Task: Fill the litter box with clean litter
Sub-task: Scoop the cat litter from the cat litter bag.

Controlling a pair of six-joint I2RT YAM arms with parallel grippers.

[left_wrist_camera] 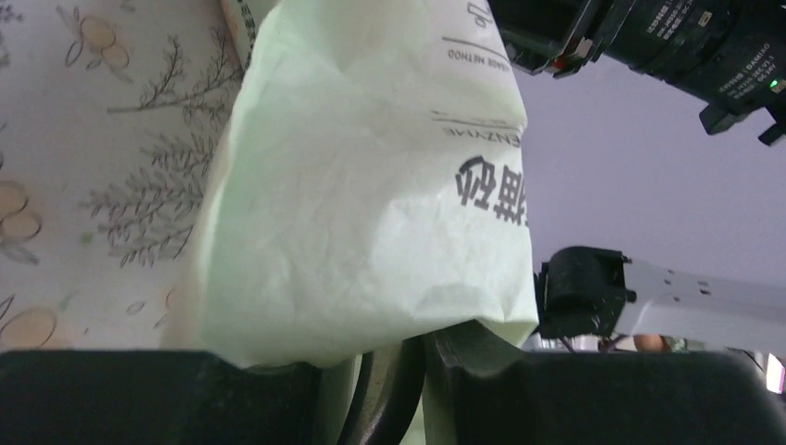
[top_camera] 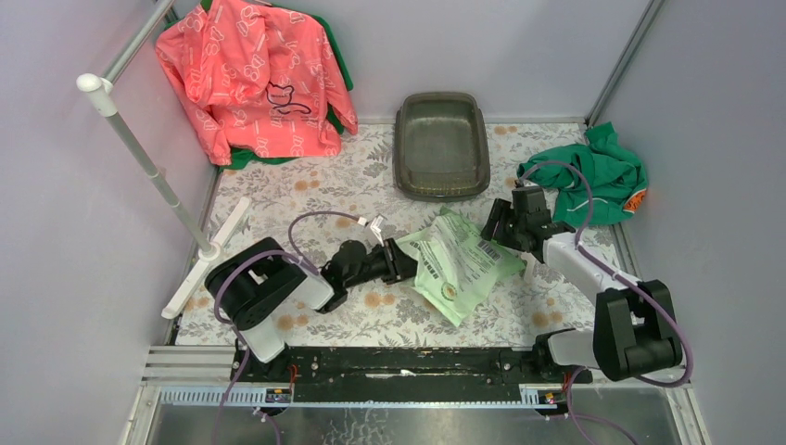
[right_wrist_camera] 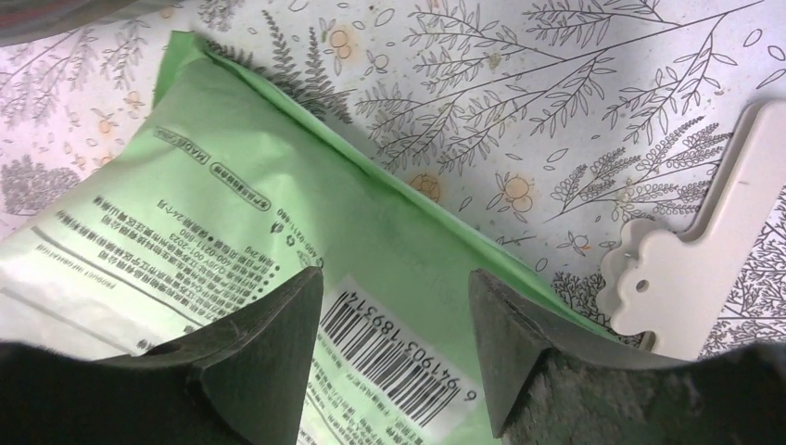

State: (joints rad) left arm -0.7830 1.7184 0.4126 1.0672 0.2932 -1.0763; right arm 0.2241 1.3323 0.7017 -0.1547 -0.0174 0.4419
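My left tool [top_camera: 404, 261] pinches the bag's [top_camera: 459, 269] edge, while my right tool [top_camera: 493, 228] gapes over its barcode end and must close there before we lift toward the unfilled litter box [top_camera: 441, 148] beyond both.

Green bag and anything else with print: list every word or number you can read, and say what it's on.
"6 941903 189314": under the barcode on the green bag, right wrist view.
"AGE METHOD": heading on the bag, left wrist view, start cut off.
Large Chinese characters beside it: upside down, not made out.
Bag's fine print, white print on the black arm housing: too small.
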